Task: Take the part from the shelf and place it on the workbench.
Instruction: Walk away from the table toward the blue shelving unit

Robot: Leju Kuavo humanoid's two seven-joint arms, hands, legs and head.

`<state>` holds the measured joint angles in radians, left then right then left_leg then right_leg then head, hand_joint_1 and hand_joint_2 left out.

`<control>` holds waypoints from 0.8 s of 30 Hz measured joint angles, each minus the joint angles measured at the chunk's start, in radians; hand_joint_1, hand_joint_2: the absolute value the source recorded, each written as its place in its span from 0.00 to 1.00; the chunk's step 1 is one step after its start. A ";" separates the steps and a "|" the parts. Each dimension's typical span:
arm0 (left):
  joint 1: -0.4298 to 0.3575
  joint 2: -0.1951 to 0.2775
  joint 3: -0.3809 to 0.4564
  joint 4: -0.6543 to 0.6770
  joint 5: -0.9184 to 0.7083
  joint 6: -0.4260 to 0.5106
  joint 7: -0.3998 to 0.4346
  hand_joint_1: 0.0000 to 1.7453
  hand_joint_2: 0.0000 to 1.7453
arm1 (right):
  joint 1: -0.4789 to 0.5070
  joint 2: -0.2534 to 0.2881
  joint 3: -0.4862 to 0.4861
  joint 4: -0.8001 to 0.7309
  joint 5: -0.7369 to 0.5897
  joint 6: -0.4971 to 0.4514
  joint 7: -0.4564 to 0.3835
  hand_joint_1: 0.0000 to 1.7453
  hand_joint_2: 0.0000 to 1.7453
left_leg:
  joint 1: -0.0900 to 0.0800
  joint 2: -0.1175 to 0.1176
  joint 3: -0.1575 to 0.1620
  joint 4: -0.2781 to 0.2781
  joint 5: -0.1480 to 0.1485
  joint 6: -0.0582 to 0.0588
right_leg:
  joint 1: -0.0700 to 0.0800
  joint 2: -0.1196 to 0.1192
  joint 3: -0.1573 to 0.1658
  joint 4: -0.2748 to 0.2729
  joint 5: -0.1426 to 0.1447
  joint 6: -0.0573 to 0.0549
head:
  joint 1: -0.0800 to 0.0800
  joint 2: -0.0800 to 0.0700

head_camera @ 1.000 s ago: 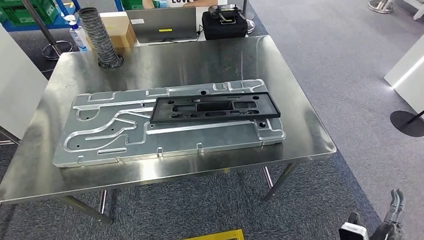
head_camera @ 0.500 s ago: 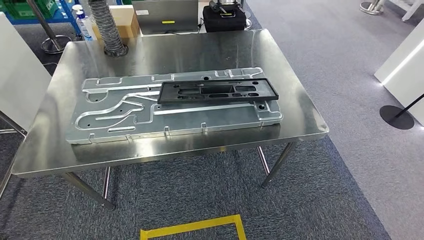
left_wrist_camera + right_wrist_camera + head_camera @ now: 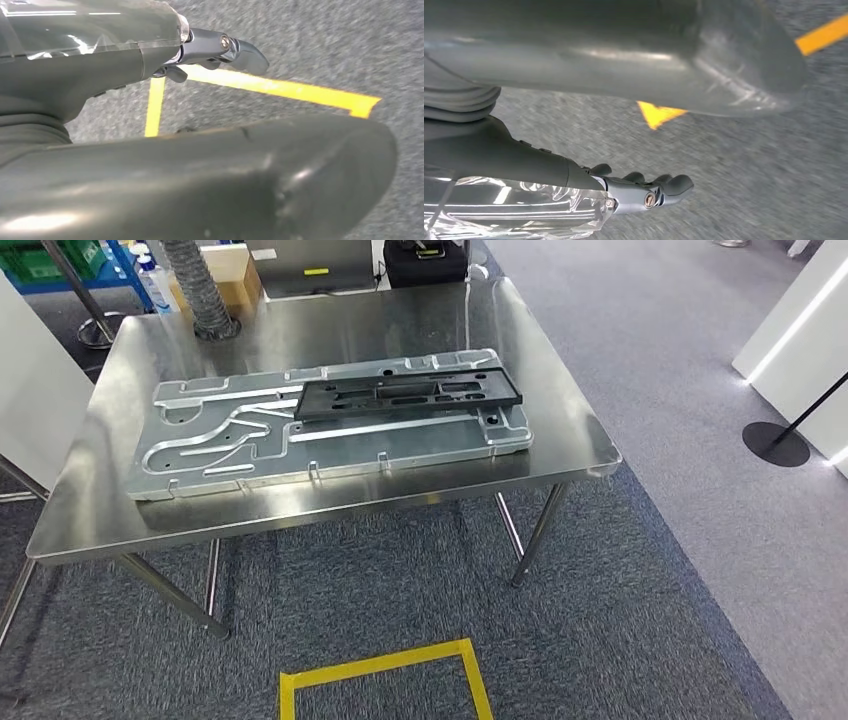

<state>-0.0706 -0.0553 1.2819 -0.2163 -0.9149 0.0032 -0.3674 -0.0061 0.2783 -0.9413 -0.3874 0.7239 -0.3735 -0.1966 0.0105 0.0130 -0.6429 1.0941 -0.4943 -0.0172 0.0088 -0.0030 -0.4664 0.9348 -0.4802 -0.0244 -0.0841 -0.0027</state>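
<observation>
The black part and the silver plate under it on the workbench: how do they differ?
The black part is matte and dark; the silver plate is shiny metal. The black part is much smaller and lies on top, toward the plate's far right; the silver plate rests on the workbench. Both are flat, long and have cutouts.
</observation>
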 joint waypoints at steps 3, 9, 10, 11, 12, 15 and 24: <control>0.001 -0.001 -0.002 0.000 -0.003 0.003 0.002 0.00 0.00 | -0.001 -0.022 0.008 0.024 0.010 0.024 0.003 0.00 0.00 | 0.003 -0.002 -0.031 0.176 -0.093 -0.008 | 0.003 0.000 -0.048 0.011 0.030 -0.003 | 0.000 0.000; -0.005 -0.003 -0.006 0.000 -0.009 0.004 -0.002 0.00 0.00 | -0.007 -0.097 0.035 0.068 0.031 0.077 -0.019 0.00 0.00 | 0.004 -0.006 0.189 -0.091 -0.025 -0.003 | 0.003 0.001 -0.140 0.052 0.077 0.020 | 0.000 0.000; -0.005 -0.004 -0.007 0.000 -0.014 0.002 -0.003 0.00 0.00 | -0.007 -0.109 0.039 0.075 0.033 0.083 -0.025 0.00 0.00 | -0.001 -0.007 0.201 -0.120 -0.033 0.002 | 0.002 0.000 -0.146 0.054 0.085 0.025 | 0.000 0.000; -0.004 -0.005 -0.008 0.000 -0.019 0.001 -0.004 0.00 0.00 | -0.007 -0.119 0.042 0.082 0.034 0.089 -0.031 0.00 0.00 | -0.003 -0.008 0.199 -0.130 -0.030 0.010 | 0.000 0.000 -0.148 0.053 0.095 0.030 | 0.000 0.000; -0.004 -0.007 -0.011 0.000 -0.026 -0.001 -0.004 0.00 0.00 | -0.008 -0.127 0.043 0.088 0.034 0.093 -0.037 0.00 0.00 | -0.004 -0.005 0.193 -0.131 -0.022 0.018 | -0.002 0.002 -0.152 0.054 0.094 0.035 | 0.000 0.000; -0.006 -0.010 -0.023 0.000 -0.040 -0.005 -0.005 0.00 0.00 | -0.009 -0.133 0.045 0.098 0.034 0.104 -0.052 0.00 0.00 | -0.001 0.001 0.172 -0.136 0.004 0.044 | -0.008 0.005 -0.186 0.150 -0.002 0.052 | 0.000 0.000; -0.007 -0.015 -0.046 0.000 -0.058 -0.012 -0.008 0.00 0.00 | -0.015 -0.130 0.057 0.114 0.041 0.113 -0.056 0.00 0.00 | -0.004 0.004 0.079 -0.098 0.057 0.029 | -0.010 0.005 -0.014 0.058 -0.028 0.050 | 0.000 0.000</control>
<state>-0.0781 -0.0700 1.2359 -0.2159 -0.9727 -0.0087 -0.3749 -0.0213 0.1480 -0.8843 -0.2736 0.7653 -0.2604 -0.2521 0.0060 0.0166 -0.5644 0.9960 -0.4375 0.0117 -0.0017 0.0020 -0.4801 0.9928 -0.5079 0.0252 -0.0840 -0.0027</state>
